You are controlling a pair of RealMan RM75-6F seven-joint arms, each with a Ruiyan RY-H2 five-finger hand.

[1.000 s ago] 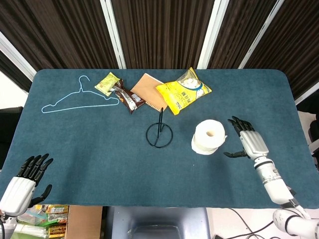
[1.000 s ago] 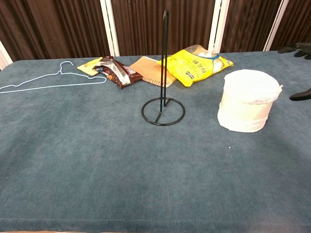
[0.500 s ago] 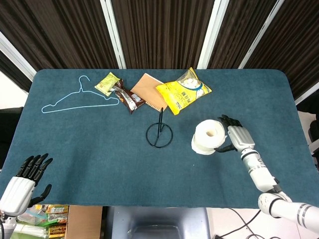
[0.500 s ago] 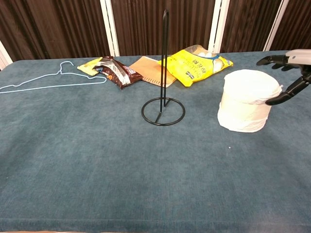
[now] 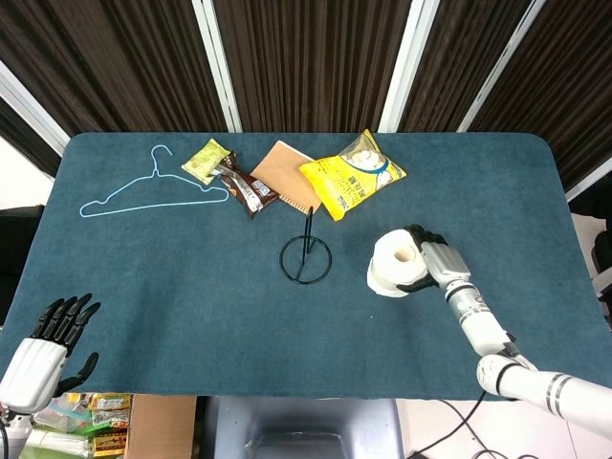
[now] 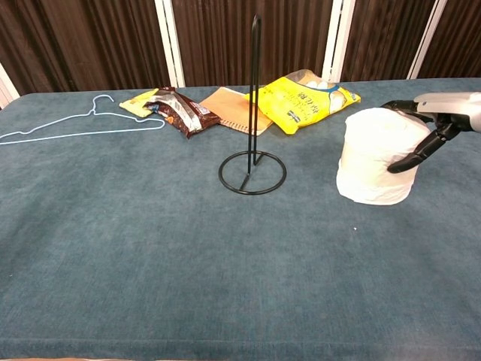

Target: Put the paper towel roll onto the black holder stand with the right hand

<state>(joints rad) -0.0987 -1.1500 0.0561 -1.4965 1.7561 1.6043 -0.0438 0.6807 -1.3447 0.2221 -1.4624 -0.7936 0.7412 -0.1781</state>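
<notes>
The white paper towel roll stands upright on the blue table, right of the black holder stand. The stand is a ring base with a tall thin post. My right hand wraps the roll's right side. In the chest view its thumb lies across the front of the roll and its fingers reach round the back near the top. The roll's base rests on the cloth. My left hand hangs off the front left table corner, fingers spread, holding nothing.
Behind the stand lie a yellow snack bag, a brown notebook, a dark snack pack and a green packet. A light blue wire hanger lies at the back left.
My right hand has moved left from open air beside the roll and closed round its right side. The roll and the left hand have stayed put.
</notes>
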